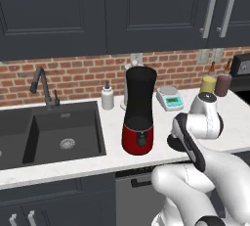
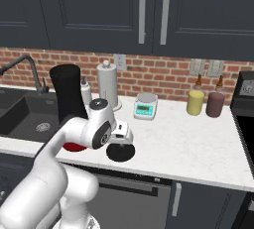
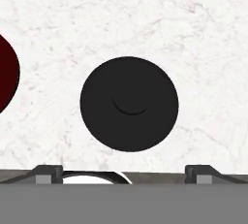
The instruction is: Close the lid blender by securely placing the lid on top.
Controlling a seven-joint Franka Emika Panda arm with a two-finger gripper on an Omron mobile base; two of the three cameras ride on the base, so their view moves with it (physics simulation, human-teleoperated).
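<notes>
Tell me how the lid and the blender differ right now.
The lid is a flat black disc lying on the white counter; the blender stands tall and upright beside it. The lid is all black; the blender has a glossy red base. The blender's jar is open on top, since the lid is off. Both are round.

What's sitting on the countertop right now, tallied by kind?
Blender: 1
Lid: 1
Soap dispenser: 1
Paper towel roll: 1
Kitchen scale: 1
Lidded canisters: 2, yellow and maroon
Total: 7
</notes>
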